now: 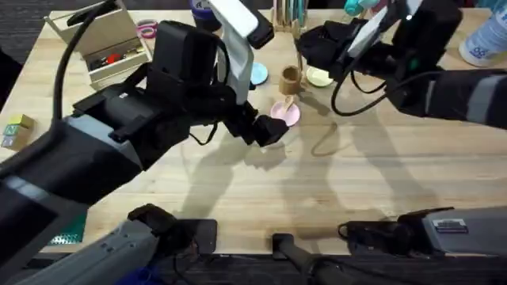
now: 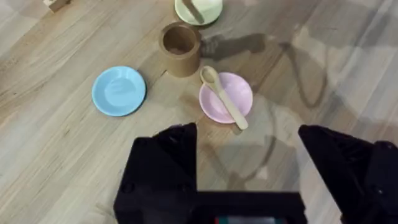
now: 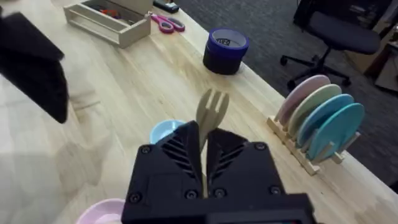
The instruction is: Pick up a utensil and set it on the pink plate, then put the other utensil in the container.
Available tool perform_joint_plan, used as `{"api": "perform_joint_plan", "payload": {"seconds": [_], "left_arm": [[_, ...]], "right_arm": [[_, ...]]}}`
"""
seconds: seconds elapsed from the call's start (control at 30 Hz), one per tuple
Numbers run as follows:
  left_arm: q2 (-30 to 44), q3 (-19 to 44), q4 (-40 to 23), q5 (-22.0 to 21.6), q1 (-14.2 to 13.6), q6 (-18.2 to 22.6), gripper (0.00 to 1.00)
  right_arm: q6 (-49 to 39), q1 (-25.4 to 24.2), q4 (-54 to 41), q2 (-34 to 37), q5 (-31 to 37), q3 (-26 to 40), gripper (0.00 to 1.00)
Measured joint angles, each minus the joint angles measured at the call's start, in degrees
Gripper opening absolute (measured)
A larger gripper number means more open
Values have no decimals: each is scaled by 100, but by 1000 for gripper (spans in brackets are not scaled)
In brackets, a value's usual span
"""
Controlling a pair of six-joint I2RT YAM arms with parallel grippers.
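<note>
While spoon (image 2: 225,96) rests on pink plate (image 2: 226,97), left gripper (image 2: 249,155) open, right gripper (image 3: 203,149) gripping fork (image 3: 210,115), cup (image 2: 180,48) adjacent.

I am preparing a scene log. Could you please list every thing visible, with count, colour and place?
wooden spoon: 1, pale, lying across the pink plate
pink plate: 1, pink, table centre
wooden fork: 1, pale, held in the right gripper
wooden cup: 1, brown, between the plates
blue plate: 1, light blue, beside the cup
yellow plate: 1, pale yellow, beyond the cup
lidded box: 1, beige, far left
tape roll: 1, dark blue, far edge
left gripper: black, open, above the pink plate
right gripper: black, shut on the fork
</note>
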Motion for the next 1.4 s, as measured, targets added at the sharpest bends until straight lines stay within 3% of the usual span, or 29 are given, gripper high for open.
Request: {"api": "perform_joint_plan", "payload": {"seconds": [0.27,1.0,1.4], "left_arm": [[0,0,0,-1,0,-1,995],[0,0,0,-2,0,0,996],[0,0,0,-2,0,0,995]], "right_arm": [[1,47,779,918,4,0,34],[0,98,1022,972,220,2,34],[2,166,1022,1339,242,9,34]]}}
